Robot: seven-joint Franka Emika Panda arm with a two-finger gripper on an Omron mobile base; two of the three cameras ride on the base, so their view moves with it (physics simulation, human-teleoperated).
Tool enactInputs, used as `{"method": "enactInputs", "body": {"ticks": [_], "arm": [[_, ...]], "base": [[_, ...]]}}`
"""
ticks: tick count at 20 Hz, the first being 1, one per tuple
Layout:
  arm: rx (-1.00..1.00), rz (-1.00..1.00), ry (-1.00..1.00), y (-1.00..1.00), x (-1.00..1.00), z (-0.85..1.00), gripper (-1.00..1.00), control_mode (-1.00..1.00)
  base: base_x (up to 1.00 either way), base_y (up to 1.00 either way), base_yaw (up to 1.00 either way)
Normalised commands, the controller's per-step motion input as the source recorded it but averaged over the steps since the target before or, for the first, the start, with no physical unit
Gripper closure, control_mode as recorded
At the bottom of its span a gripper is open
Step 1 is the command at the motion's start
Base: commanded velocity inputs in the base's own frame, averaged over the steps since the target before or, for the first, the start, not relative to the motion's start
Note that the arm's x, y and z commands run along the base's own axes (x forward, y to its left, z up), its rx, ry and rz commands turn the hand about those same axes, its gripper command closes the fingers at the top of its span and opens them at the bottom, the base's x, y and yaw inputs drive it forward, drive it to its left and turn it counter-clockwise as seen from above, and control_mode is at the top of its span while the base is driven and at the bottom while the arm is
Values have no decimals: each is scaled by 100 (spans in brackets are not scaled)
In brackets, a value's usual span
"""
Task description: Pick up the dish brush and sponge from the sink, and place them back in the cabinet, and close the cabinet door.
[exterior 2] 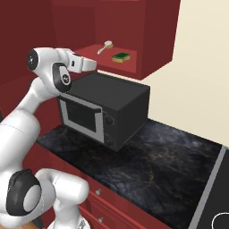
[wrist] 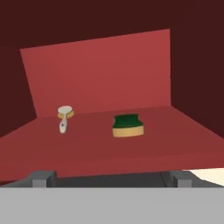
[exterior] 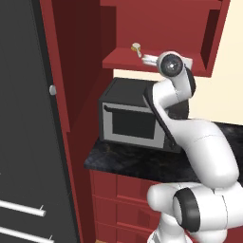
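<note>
Placement looks finished: one dish brush and one sponge lie apart on the cabinet shelf. Your gripper, fingers wide and empty, hangs just outside. Next, swing the cabinet door shut; its edge is hard to judge.

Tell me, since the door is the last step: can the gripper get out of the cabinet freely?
Probably yes. The open gripper hangs at the shelf's front edge, holding nothing; the dish brush and sponge lie farther back in the cabinet.
</note>
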Motion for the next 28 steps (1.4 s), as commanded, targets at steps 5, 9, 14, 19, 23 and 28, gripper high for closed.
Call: {"method": "enactInputs", "body": {"ticks": [5,9,14,19,23,28], "arm": [[0,0,-1,11,-29,12,-100,-100],[0,0,0,11,-26,16,-100,-100],[0,0,0,11,-24,19,-100,-100],[0,0,0,15,-25,18,-100,-100],[-2,0,-3,18,-29,8,-100,-100],[-3,0,-8,20,-34,1,-100,-100]], "base": [[0,0,0],[0,0,0],[0,0,0],[0,0,0],[0,0,0],[0,0,0]]}}
